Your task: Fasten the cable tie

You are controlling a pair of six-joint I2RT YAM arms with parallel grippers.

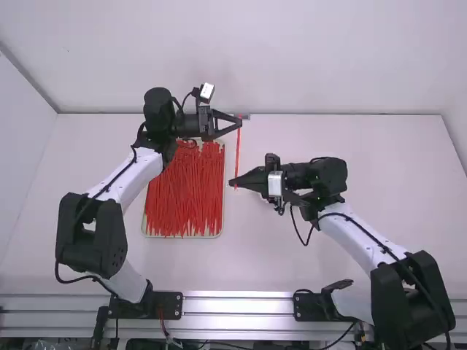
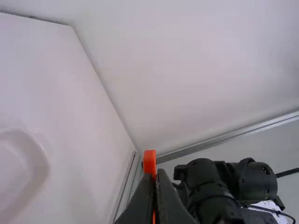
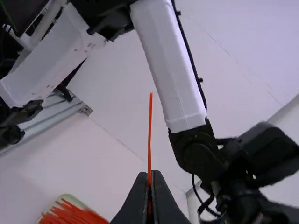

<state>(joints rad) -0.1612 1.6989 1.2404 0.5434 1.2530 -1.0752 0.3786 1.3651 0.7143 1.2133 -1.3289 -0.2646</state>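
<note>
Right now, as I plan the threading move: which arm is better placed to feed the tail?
Right, probably: the right gripper is shut on the cable tie at its thin near end, while the left gripper pins its head end.

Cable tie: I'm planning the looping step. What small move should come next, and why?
Probably the right gripper should curl its end of the cable tie toward the head held by the left gripper. Each gripper is shut on one end, and the tie runs straight between them, so no loop exists yet.
</note>
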